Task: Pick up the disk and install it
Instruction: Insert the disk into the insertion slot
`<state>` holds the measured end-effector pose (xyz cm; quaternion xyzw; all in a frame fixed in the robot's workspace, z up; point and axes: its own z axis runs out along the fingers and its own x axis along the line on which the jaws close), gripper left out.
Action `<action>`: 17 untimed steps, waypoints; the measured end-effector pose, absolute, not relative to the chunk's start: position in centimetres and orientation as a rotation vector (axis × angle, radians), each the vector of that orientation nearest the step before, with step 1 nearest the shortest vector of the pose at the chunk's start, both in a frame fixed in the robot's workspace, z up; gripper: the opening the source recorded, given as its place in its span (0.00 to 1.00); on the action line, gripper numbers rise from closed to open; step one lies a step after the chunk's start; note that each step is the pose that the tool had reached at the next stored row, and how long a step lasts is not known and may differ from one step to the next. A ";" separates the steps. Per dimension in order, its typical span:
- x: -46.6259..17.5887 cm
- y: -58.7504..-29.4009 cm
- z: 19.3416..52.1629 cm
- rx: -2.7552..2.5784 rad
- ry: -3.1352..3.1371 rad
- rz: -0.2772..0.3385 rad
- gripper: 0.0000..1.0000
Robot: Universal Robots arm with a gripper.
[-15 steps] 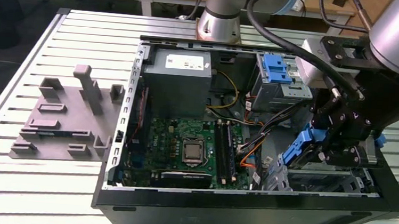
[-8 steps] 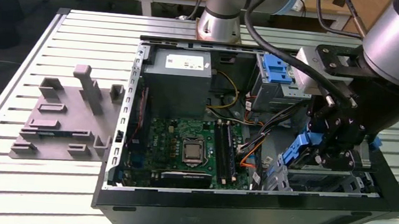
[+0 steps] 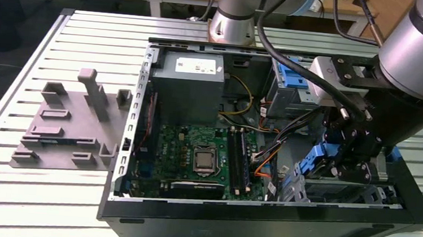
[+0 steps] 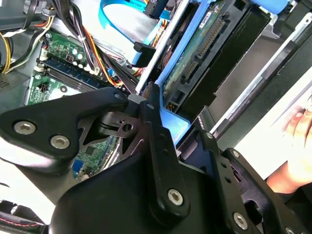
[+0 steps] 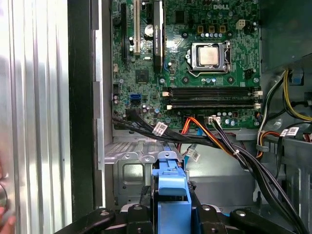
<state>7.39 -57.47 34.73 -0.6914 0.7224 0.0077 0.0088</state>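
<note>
The disk (image 4: 195, 58) hangs tilted inside the open computer case (image 3: 264, 219), its green circuit side and blue carrier frame (image 5: 170, 187) showing in the second wrist view. My gripper (image 4: 178, 129) is shut on the blue frame, one black finger (image 4: 157, 126) on each side of it. In the exterior view the gripper (image 3: 347, 166) stands low at the case's right, with the blue carrier (image 3: 316, 159) just above the grey metal drive bay (image 3: 341, 192). The first wrist view has the gripper (image 5: 170, 214) over the bay's floor (image 5: 129, 170).
A green motherboard (image 3: 201, 157) lies in the case's middle, with a grey power supply box (image 3: 191, 88) behind it. Black and orange cables (image 5: 209, 134) run across beside the bay. A grey fixture (image 3: 67, 124) sits on the slatted table at the exterior view's left. A person's hand (image 4: 297, 126) is near the case.
</note>
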 end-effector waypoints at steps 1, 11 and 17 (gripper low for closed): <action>7.4 -57.5 34.7 -2.160 2.257 0.024 0.36; 7.4 -57.5 34.7 -2.160 2.257 0.024 0.44; 7.4 -57.5 34.7 -2.160 2.257 0.024 0.36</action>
